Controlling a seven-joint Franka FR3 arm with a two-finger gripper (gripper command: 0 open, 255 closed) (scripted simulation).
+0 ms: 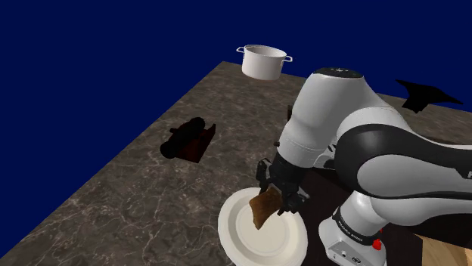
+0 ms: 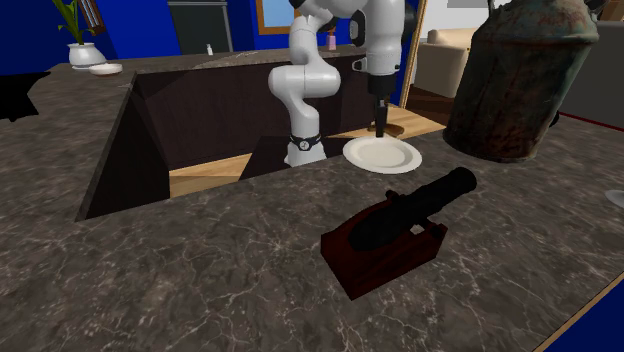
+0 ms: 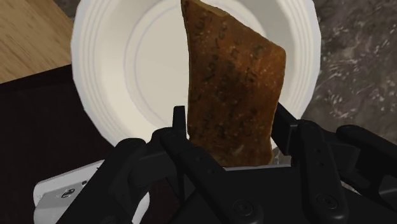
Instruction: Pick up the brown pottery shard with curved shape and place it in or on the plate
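Claw (image 3: 230,130) is clenched on the shard (image 3: 232,70). One black finger presses each side of its lower part, and there is no gap at either contact.

The shard is brown, mottled and rough-faced, with a slight curve along its length. It sticks out well past the fingertips, its broad end furthest from the claw.

The plate (image 3: 102,57) is white and round with a raised rim, and lies straight under the claw. In the wrist view the shard's free end sits over the plate's inner well. In the shoulder view the shard hangs tilted, low over the plate. Cannot tell whether its tip touches the plate.

The desk (image 3: 356,76) is dark marbled stone and shows just past the plate's rim on one side of the claw. On the other side of the plate are a dark panel and a strip of pale wood.

A white pot (image 1: 263,62) with two handles stands well away from the claw, at the desk's far edge in the shoulder view.

A small black cannon (image 2: 415,200) on a dark red base (image 2: 385,258) also stands well apart from the claw, out on open desk.

A big rusty jug (image 2: 520,80) is near the claw, just beyond the plate toward the second exterior view's right.
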